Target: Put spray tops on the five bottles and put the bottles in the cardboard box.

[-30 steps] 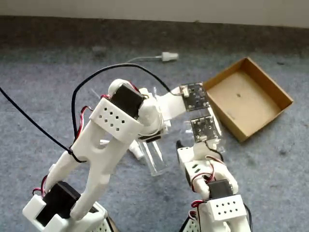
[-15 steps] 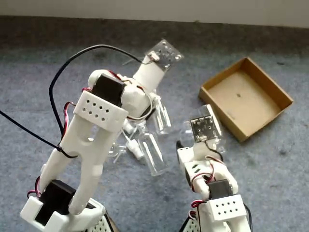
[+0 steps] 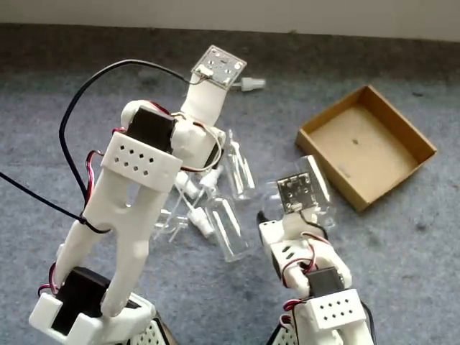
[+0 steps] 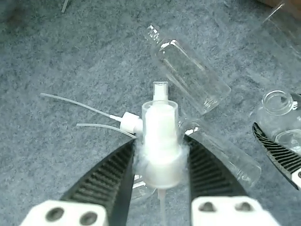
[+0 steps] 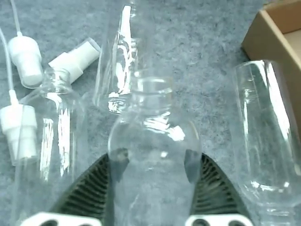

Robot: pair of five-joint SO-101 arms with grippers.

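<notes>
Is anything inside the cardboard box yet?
The cardboard box holds nothing that can be seen: bare brown floor with one small dark mark. Its near wall hides a thin strip of floor behind it, so that strip cannot be checked.

Clear bottles (image 5: 153, 155), white spray tops (image 4: 161, 141), tan cardboard box (image 3: 359, 144), grey speckled carpet (image 3: 65, 108)

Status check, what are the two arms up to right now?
Left gripper shut on spray top. Right gripper shut on uncapped bottle. No bottle in cardboard box yet. Loose bottles lying between arms.
</notes>
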